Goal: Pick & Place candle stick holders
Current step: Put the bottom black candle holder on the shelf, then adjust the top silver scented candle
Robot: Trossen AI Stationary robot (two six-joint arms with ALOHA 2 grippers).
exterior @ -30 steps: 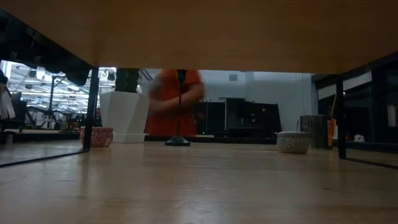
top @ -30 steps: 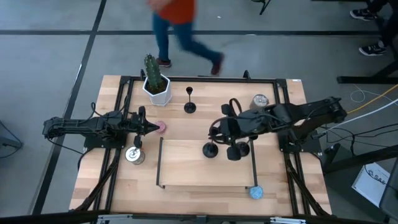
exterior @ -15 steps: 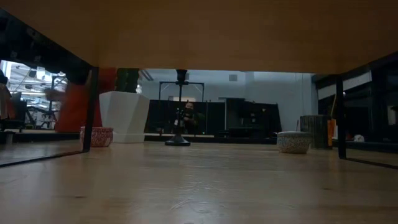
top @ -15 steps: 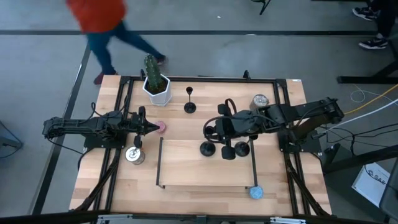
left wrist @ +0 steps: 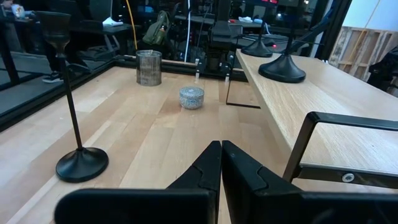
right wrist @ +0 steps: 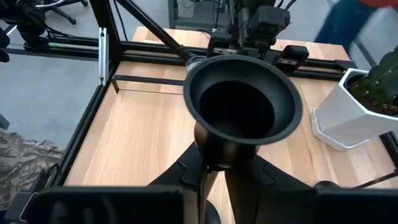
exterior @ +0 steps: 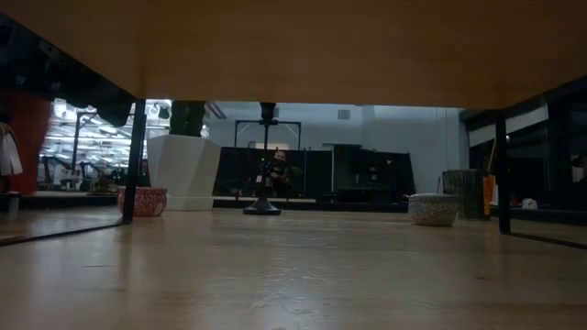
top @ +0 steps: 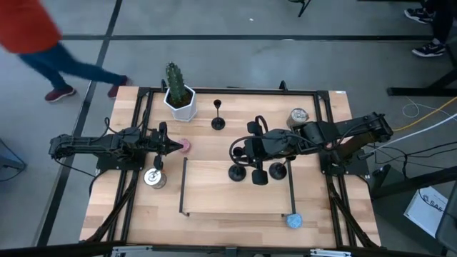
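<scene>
Right gripper [top: 240,153] clamped on a candle holder [right wrist: 242,106] mid-table, two more holders nearby; left gripper [left wrist: 221,163] shut, empty, left side

Black candle stick holders [top: 218,114], white cactus pot [top: 179,102], pink tin [top: 185,146].

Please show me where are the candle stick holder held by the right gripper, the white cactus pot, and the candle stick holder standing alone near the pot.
held candle stick holder [right wrist: 242,102], right wrist view, on its cup.
white cactus pot [top: 179,104], high view, on its wall.
lone candle stick holder [top: 218,123], high view, on its base.
</scene>
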